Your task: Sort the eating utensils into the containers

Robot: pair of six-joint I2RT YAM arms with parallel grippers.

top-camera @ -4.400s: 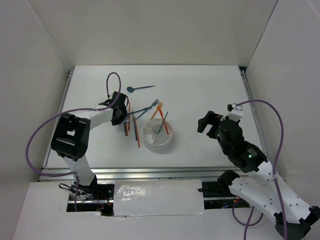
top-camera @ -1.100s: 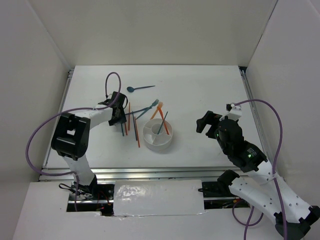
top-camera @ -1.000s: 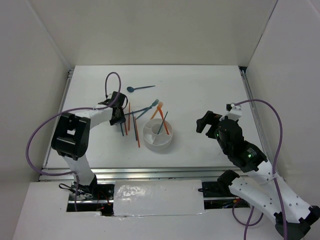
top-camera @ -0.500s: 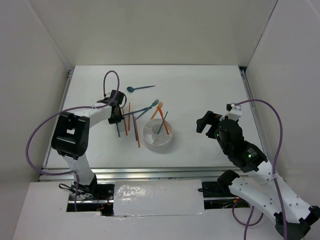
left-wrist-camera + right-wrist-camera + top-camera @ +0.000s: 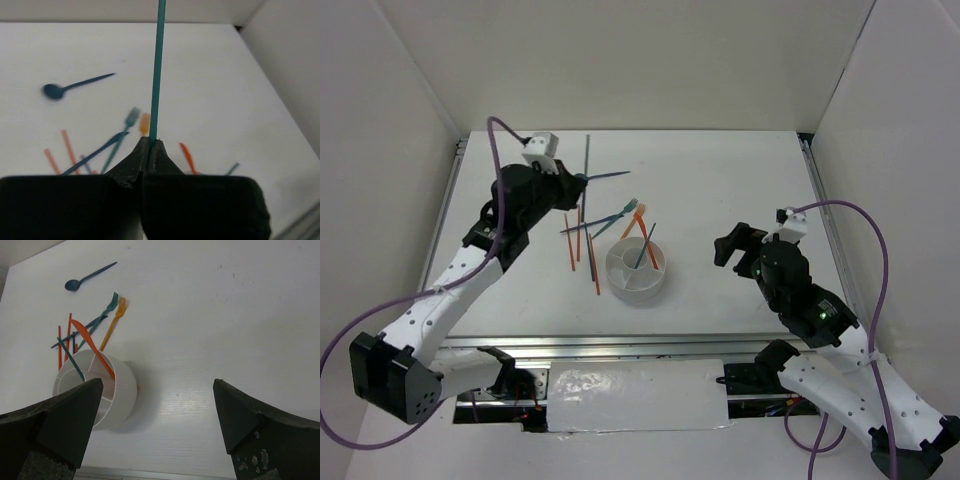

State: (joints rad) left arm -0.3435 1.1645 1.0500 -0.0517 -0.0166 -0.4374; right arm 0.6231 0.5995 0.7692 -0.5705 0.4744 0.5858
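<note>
L fingers were clamped shut on teal stick, gripping it near its middle. The stick ran straight up and out the top edge of the L wrist view. In top view the L arm was up over the bench, upper left of frame, w/ the stick pointing toward the back wall.

R fingers were spread wide w/ nothing between them, sitting right of centre in top view, well apart from the holder.

The holder stood on the bench just below centre in top view, lower left in R wrist view. Inside it were an orange piece and a 2nd teal piece, both leaning. Couldn't tell which compartments.

Loose on the bench:
- spoon, left-centre in L wrist view. In top view only the handle showed, right of the L fingers; the bowl was hidden.
- teal fork and orange fork, heads side by side, above the holder in R wrist view.
- dark stick, lying diagonal beside the teal fork's handle and crossing the orange sticks.
- 3 orange sticks in all, just left of the holder in top view, roughly parallel.
</note>
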